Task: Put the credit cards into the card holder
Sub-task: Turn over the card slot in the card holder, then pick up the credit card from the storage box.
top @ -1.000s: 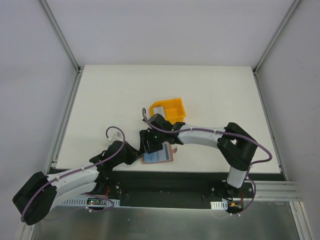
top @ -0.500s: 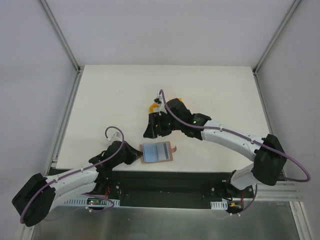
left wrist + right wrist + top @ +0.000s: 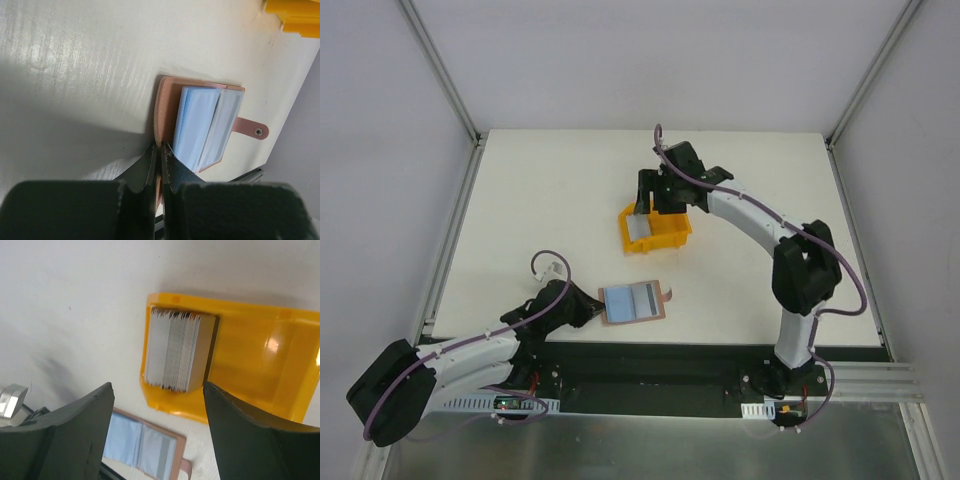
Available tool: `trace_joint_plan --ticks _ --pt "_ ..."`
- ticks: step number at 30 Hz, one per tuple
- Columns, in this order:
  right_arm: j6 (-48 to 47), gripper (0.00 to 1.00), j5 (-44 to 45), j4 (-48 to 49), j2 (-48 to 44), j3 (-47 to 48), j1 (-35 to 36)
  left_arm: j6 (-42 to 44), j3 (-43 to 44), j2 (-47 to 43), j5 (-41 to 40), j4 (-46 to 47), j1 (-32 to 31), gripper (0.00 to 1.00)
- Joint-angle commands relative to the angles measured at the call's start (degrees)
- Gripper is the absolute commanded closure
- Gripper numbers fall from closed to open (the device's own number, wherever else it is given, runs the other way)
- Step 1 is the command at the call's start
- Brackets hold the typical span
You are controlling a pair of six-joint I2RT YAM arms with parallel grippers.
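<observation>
Brown wallet (image 3: 200, 127) edge sits pinched in your left gripper (image 3: 159, 150). Your right gripper (image 3: 157, 387) gapes wide above cards (image 3: 172, 350) in the bin (image 3: 260, 355).

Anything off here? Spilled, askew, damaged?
Nothing stands out. The credit cards sit neatly stacked in the yellow bin. The card holder lies open and flat, one edge pinched by the left tool. The right tool hangs open over the bin.

Holder (image 3: 634, 303) open; cards (image 3: 175, 350) stacked.
Brown holder flat on table (image 3: 540, 200) near its front edge, pinkish lining and pale blue pockets (image 3: 200, 127) facing up, tab clasp at the right, left cover edge pinched in left gripper (image 3: 160, 150). Grey-white cards on edge, packed into left end of yellow bin (image 3: 670, 238), well apart from holder.
</observation>
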Motion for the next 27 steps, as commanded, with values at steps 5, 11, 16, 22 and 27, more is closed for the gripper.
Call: trace_joint_plan --ticks 5,11,16,22,27 --pt "-1.6 0.24 -6.2 -4.9 13.2 12.0 -2.5 3.6 1.3 0.2 -0.2 -1.6 0.2 1.00" --pt "-1.4 0.23 -8.6 -4.8 16.8 12.5 -3.2 3.7 1.1 0.0 -0.5 -2.0 0.2 1.00" --pt "-0.9 0.23 -10.7 -2.8 16.8 10.9 -3.2 3.8 1.3 0.9 -0.3 -2.0 0.2 1.00" --pt "-1.5 0.24 -13.0 -4.5 17.9 12.3 -3.2 4.1 1.9 2.1 0.0 -2.0 0.2 1.00" --pt "-2.6 0.25 -11.9 -6.0 18.0 12.4 -3.2 4.1 2.0 2.2 0.1 -1.9 0.2 1.00"
